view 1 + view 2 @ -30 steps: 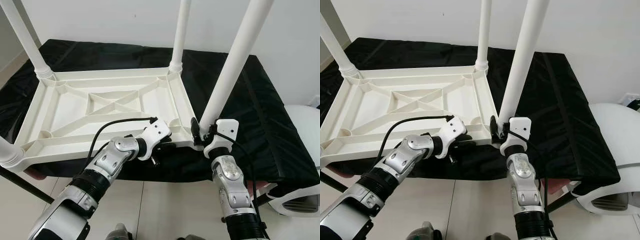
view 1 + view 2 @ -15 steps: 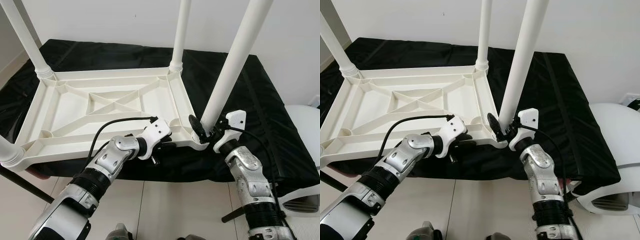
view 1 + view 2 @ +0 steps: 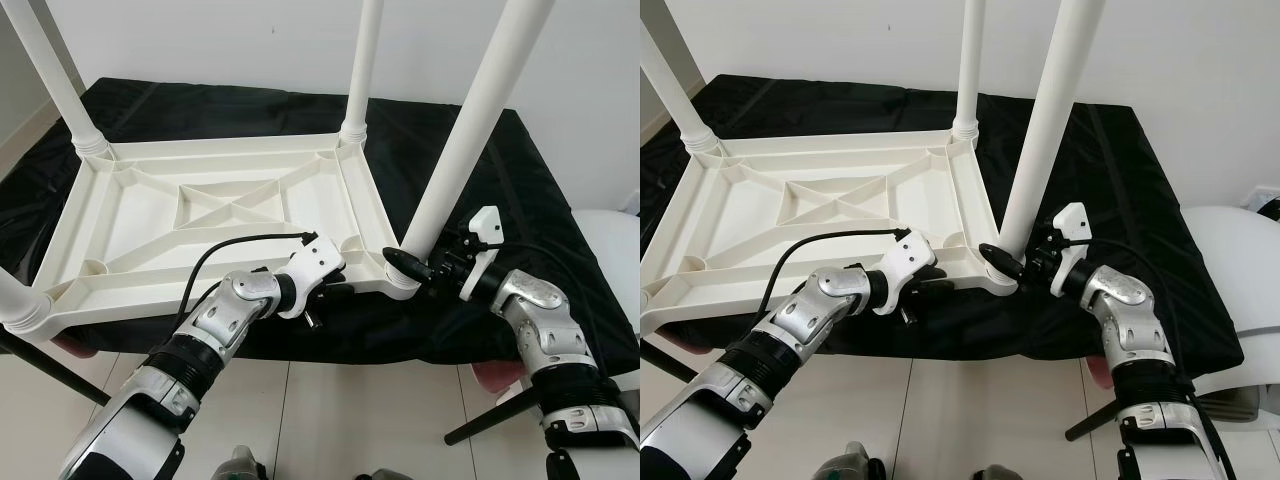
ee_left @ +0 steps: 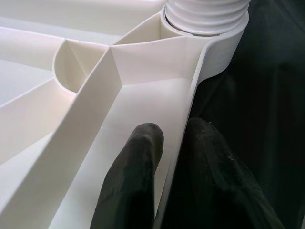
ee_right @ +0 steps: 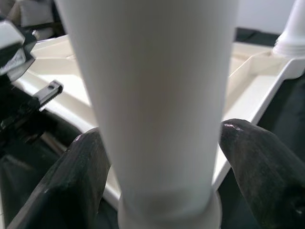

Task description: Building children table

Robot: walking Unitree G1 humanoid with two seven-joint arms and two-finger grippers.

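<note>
Rotation shows lower right: the right tool (image 3: 418, 268), fingers around the near leg (image 3: 468, 130) at its socket, has swung from upright to sideways, likely screwing it in. Left tool (image 4: 167, 181) stays pinched on the upturned tabletop's rim (image 3: 200, 300), mid-frame on the black bench (image 3: 520, 200).

Tabletop (image 3: 830, 215) is lying upside down on a black cloth (image 3: 1120, 200), legs pointing up. Right gripper (image 3: 1015, 262) is clamped round the base of the near right leg (image 3: 1045, 130); left gripper (image 3: 930, 283) pinches the near rim.
</note>
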